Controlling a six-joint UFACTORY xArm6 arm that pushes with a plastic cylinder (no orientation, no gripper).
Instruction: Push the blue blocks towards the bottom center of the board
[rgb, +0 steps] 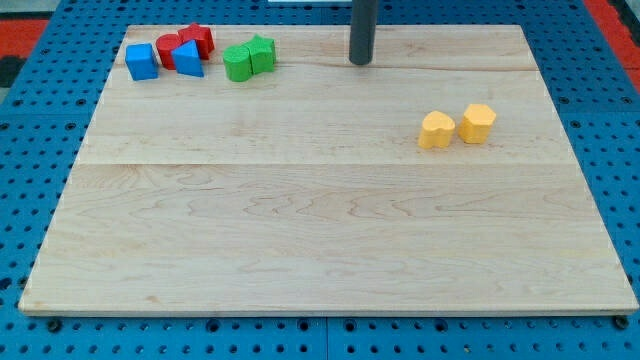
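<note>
A blue cube (141, 61) and a blue triangular block (188, 59) lie at the view's top left of the wooden board (320, 230). Two red blocks (168, 47) (198, 38) sit between and just behind them, touching the blue triangle. My tip (360, 61) stands near the board's top edge, right of centre. It is far to the right of both blue blocks and touches no block.
Two green blocks (238, 63) (261, 52) lie side by side, right of the blue triangle. A yellow heart block (436, 130) and a yellow hexagonal block (478, 122) sit at the view's right. A blue pegboard (30, 150) surrounds the board.
</note>
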